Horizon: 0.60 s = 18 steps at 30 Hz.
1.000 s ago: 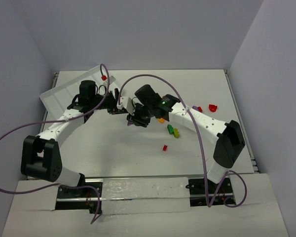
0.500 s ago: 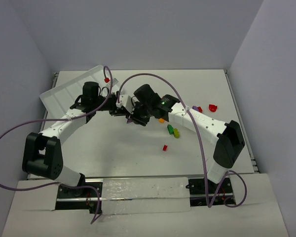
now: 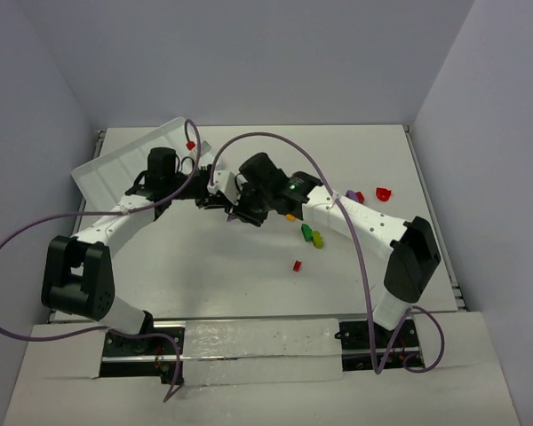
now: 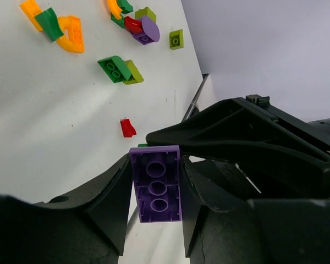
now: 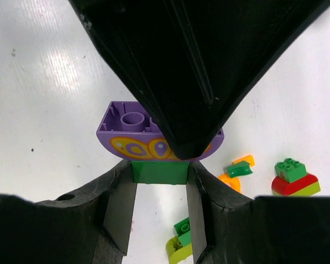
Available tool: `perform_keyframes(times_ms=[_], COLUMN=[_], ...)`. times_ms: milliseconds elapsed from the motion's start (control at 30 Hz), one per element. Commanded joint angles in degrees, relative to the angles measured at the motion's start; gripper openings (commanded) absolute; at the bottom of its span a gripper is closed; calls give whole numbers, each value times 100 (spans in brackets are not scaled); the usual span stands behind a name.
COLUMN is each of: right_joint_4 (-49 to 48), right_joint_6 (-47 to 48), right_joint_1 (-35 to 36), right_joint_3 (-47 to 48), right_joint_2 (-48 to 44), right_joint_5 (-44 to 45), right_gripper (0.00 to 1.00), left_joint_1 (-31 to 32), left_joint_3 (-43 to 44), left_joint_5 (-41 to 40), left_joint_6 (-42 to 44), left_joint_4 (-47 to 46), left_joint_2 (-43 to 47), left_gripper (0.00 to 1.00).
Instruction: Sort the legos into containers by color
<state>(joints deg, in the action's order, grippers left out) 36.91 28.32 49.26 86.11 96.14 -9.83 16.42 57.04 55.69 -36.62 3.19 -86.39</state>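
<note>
Top external view: at the far left of the table (image 3: 249, 293) lies the white tray (image 3: 115, 167), set at a slant. Its dividers are too faint to make out. A red connector on the left arm's cable shows over the tray's right end.

Just right of the tray, the left gripper (image 3: 218, 197) reaches toward the middle of the table and meets the right gripper (image 3: 240, 209) tip to tip above the surface.

From the left wrist, a purple brick (image 4: 155, 184) with three studs in a row is pinched between the two black fingers (image 4: 113, 209), both pads against its sides. One of the other gripper's fingers crosses just behind it.

From the right wrist, the jaws are closed on a green brick (image 5: 159, 171), snug between the fingers (image 5: 121, 212). The purple brick sits right against the green brick's far end, showing a yellow printed pattern, and is partly hidden by the left gripper's finger.

Further right on the bare table lie:
- an orange piece (image 3: 290, 216), just beside the right arm
- a green and lime pair (image 3: 312, 235), touching each other
- a small red brick (image 3: 297, 264), alone and nearer the arm bases
- two red pieces (image 3: 379, 193), near the right edge
</note>
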Motion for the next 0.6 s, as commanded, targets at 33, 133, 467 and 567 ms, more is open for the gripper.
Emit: perform_keyframes(times_ms=[33, 133, 467, 567], right_joint_4=[-512, -589, -735, -771], right_joint_6=[24, 16, -52, -109], right_joint_1=[2, -93, -198, -213], right_joint_3=[-127, -351, -393, -250], right_joint_2=[-335, -403, -288, -138], right_joint_5=[263, 272, 213, 164], right_gripper=[0, 0, 0, 0], left_joint_1=[-757, -1574, -4613, -4753], left_joint_3=[80, 143, 744, 783], left_joint_5=[211, 330, -1684, -2558], left_joint_6=[141, 384, 2330, 2464], left_joint_4=[106, 528, 1519, 1124], left_joint_2=[124, 176, 283, 69], left_gripper=[0, 0, 0, 0])
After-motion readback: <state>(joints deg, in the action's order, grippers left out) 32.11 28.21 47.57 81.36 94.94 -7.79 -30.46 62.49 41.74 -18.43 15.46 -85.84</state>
